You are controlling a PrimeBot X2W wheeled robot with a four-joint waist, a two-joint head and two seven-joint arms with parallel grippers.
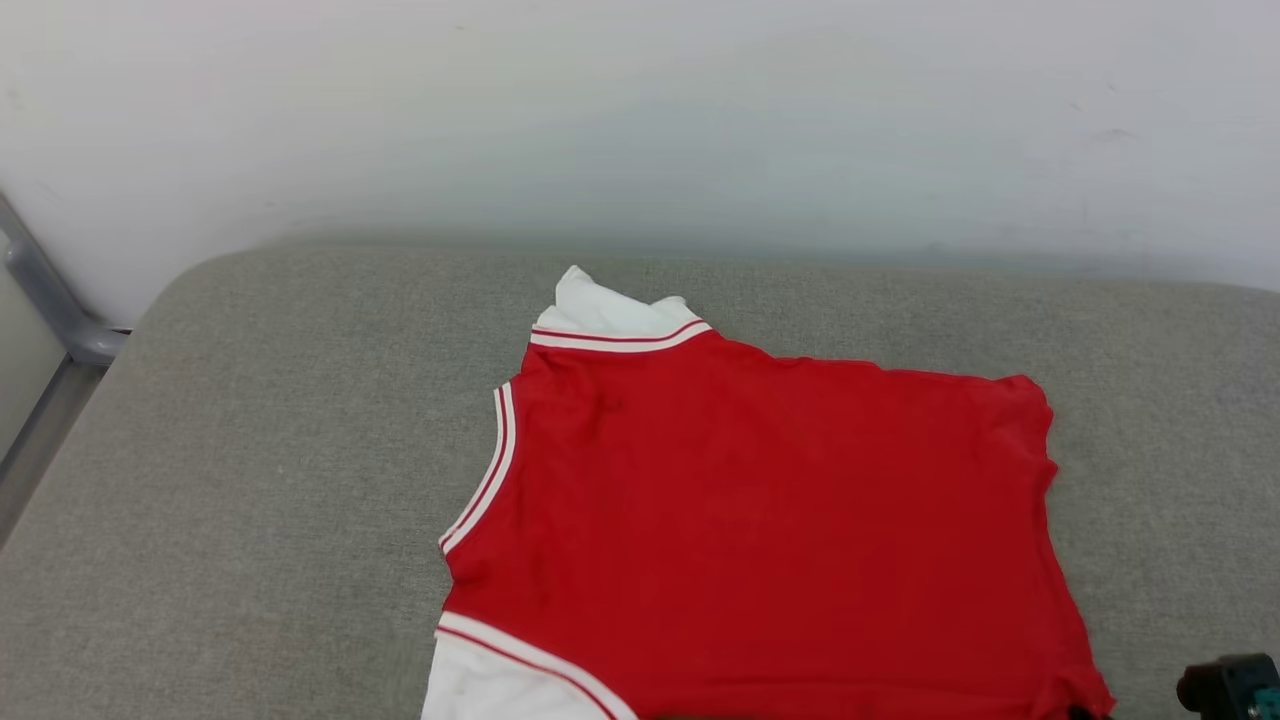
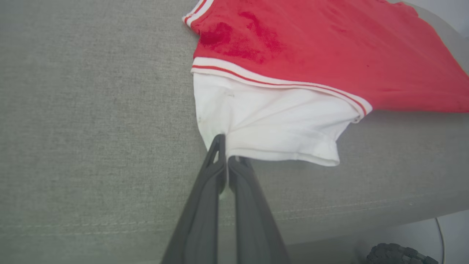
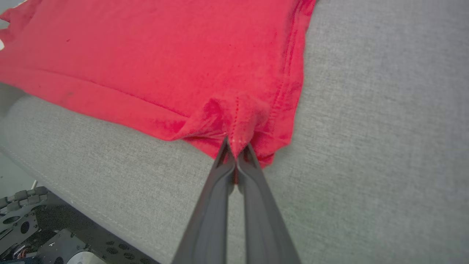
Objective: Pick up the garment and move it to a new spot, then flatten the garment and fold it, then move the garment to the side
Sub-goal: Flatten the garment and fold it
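garment (image 1: 760, 520) flat on grey cushion (image 1: 250, 450) | left gripper (image 2: 226, 150) clamped on white sleeve (image 2: 271, 124) | right gripper (image 3: 237, 145) clamped on red hem (image 3: 256, 121)

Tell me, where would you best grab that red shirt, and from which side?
Its near corners, from the front of the cushion: the garment lies flat, so only loose edges offer a pinch. The left end effector is shut on the white sleeve hem, the right end effector on the red bottom hem corner.

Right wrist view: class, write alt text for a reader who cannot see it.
The right pincer is shut on a bunched hem corner of the red garment, which lies spread over a grey cushion. Dark parts of the robot's base show at lower left.
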